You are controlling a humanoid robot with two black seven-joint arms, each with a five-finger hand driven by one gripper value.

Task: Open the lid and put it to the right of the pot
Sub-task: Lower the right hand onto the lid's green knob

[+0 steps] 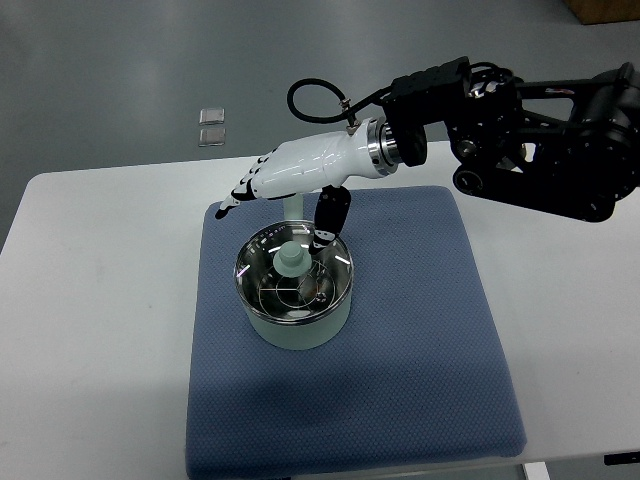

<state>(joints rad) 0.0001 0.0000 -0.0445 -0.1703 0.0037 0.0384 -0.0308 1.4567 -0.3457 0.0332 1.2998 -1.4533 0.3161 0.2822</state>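
A pale green pot (296,322) stands on a blue mat (400,350), covered by a glass lid (294,278) with a pale green knob (290,259). My right hand (285,175) comes in from the right and hovers just above and behind the pot. Its fingers (245,185) are stretched out to the left and hold nothing. Its thumb (328,218) hangs down toward the lid's far rim, to the right of the knob. The left arm does not show.
The mat lies on a white table (90,300). Right of the pot the mat is bare (420,300). A pale handle (294,210) sticks out behind the pot. Two small clear packets (211,126) lie on the floor beyond the table.
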